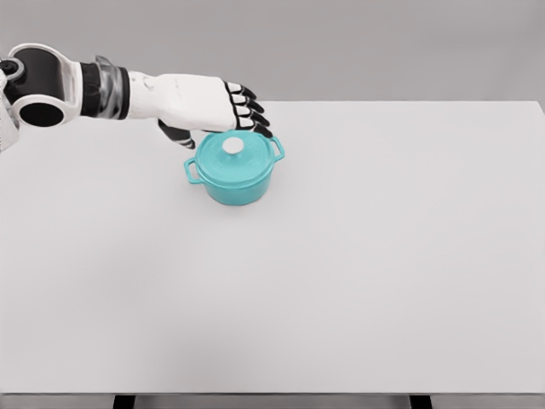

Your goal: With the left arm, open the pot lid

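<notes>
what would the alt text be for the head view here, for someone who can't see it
A white robot left hand hovers just behind and above a teal pot whose lid, with a white knob, is on. The pot stands on a white table; the hand's fingers are relaxed and hold nothing.

Pot (237,179) glossy teal enamel; table (358,273) matt white; robot hand (209,102) smooth plastic.

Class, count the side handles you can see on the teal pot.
2: one handle on the pot's left, one handle on its right, nearer the left hand. None seems hidden.
</notes>
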Action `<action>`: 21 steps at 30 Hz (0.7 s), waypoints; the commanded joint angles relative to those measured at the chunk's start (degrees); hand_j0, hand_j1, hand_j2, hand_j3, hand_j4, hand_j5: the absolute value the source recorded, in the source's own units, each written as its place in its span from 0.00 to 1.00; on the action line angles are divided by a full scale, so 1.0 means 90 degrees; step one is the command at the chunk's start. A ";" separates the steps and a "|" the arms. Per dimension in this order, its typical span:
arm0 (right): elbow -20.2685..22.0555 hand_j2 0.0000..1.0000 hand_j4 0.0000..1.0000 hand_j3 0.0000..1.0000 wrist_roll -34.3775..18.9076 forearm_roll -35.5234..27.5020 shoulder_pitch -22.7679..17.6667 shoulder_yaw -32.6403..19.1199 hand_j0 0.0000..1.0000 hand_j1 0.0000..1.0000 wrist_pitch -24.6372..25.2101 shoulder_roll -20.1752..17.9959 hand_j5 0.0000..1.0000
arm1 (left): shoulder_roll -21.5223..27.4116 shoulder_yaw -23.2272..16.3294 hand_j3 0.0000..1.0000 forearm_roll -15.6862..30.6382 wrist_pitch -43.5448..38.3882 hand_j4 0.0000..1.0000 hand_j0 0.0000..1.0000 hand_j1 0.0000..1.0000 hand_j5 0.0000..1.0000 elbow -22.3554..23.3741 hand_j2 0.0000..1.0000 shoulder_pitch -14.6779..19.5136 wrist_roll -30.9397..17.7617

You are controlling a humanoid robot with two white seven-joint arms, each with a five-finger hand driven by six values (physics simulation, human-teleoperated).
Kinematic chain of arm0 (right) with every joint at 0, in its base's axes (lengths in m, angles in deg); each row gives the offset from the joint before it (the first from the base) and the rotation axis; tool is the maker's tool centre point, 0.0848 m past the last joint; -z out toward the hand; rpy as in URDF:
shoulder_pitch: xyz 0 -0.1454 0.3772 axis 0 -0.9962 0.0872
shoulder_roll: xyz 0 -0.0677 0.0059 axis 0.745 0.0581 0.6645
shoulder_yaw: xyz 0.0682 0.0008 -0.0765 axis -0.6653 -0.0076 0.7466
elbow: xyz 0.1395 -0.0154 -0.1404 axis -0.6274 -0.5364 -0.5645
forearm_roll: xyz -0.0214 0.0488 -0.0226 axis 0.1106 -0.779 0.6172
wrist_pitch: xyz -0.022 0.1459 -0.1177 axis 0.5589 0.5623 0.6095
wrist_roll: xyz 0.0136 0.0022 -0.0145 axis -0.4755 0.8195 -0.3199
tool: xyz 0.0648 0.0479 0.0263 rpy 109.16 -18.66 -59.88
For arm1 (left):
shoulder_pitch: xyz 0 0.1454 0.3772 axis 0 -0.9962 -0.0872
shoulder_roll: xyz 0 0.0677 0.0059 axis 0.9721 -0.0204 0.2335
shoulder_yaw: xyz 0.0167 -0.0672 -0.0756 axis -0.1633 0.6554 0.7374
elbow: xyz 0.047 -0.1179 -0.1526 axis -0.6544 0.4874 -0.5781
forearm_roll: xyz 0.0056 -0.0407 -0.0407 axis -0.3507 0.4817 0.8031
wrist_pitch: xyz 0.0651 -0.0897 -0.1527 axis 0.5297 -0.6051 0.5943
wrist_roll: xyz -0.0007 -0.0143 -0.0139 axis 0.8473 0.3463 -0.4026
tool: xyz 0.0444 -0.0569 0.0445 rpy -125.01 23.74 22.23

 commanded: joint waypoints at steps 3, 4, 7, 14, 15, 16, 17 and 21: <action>0.0009 1.00 1.00 1.00 -0.0001 -0.0002 0.0000 -0.0001 1.00 1.00 0.0000 0.0000 1.00 | -0.0194 0.0032 1.00 0.0025 -0.0009 1.00 1.00 1.00 1.00 0.0249 1.00 -0.0088 -0.0011; 0.0009 1.00 1.00 1.00 -0.0001 -0.0002 0.0000 -0.0001 1.00 1.00 0.0000 0.0000 1.00 | -0.0194 0.0032 1.00 0.0035 -0.0009 1.00 1.00 1.00 1.00 0.0259 1.00 -0.0088 -0.0001; 0.0009 1.00 1.00 1.00 -0.0001 -0.0002 0.0000 -0.0001 1.00 1.00 0.0000 0.0000 1.00 | -0.0194 0.0042 1.00 0.0044 -0.0009 1.00 1.00 1.00 1.00 0.0346 1.00 -0.0176 -0.0001; 0.0000 1.00 1.00 1.00 -0.0001 -0.0002 0.0000 -0.0001 1.00 1.00 0.0000 0.0000 1.00 | -0.0204 0.0120 1.00 0.0103 -0.0009 1.00 1.00 1.00 1.00 0.0757 1.00 -0.0332 -0.0001; 0.0009 1.00 1.00 1.00 -0.0001 -0.0002 0.0000 -0.0001 1.00 1.00 0.0000 0.0000 1.00 | -0.0214 0.0120 1.00 0.0113 -0.0009 1.00 1.00 1.00 1.00 0.0757 1.00 -0.0342 -0.0001; 0.0000 1.00 1.00 1.00 -0.0001 -0.0002 0.0000 -0.0001 1.00 1.00 0.0000 0.0000 1.00 | -0.0282 0.0120 1.00 0.0113 -0.0009 1.00 1.00 1.00 1.00 0.0766 1.00 -0.0332 -0.0001; 0.0009 1.00 1.00 1.00 -0.0001 -0.0002 0.0000 -0.0001 1.00 1.00 0.0000 0.0000 1.00 | -0.0331 0.0120 1.00 0.0113 -0.0009 1.00 1.00 1.00 1.00 0.0766 1.00 -0.0332 -0.0001; 0.0009 1.00 1.00 1.00 -0.0001 -0.0002 0.0000 -0.0001 1.00 1.00 0.0000 0.0000 1.00 | -0.0584 0.0198 1.00 0.0123 -0.0009 1.00 1.00 1.00 1.00 0.1010 1.00 -0.0342 -0.0001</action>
